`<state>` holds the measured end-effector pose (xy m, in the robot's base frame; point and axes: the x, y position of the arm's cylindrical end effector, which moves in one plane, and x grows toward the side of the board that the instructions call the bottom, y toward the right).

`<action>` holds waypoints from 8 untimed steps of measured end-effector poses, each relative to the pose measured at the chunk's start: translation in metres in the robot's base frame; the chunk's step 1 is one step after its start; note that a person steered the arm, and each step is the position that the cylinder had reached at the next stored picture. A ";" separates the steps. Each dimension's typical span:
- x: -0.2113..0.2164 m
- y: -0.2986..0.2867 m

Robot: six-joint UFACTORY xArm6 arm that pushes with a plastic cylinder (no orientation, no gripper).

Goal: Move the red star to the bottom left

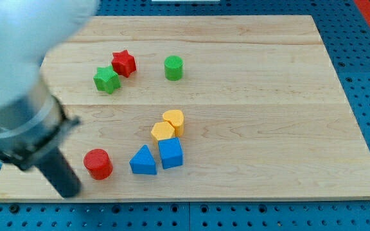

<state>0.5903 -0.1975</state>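
My tip [69, 192] sits well below the red star [124, 63], gripping nothing; the green star [107, 79] touches it, blocking the diagonal path.

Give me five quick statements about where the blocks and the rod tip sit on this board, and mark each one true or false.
1. The red star touches the green star. True.
2. The green cylinder lies at the view's bottom edge. False: it sits in the upper half, right of the red star.
3. My tip is at the view's bottom left, left of the red cylinder. True.
4. The blue triangle is far from the blue cube. False: they sit side by side.
5. My tip is pressing the red star. False: it is well below it, apart.
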 end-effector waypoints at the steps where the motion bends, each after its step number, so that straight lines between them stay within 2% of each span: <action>1: -0.067 -0.090; 2: -0.141 -0.071; 4: -0.323 0.074; 5: -0.357 0.136; 6: -0.320 0.179; 7: -0.276 0.135; 8: -0.257 0.126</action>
<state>0.3335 -0.0713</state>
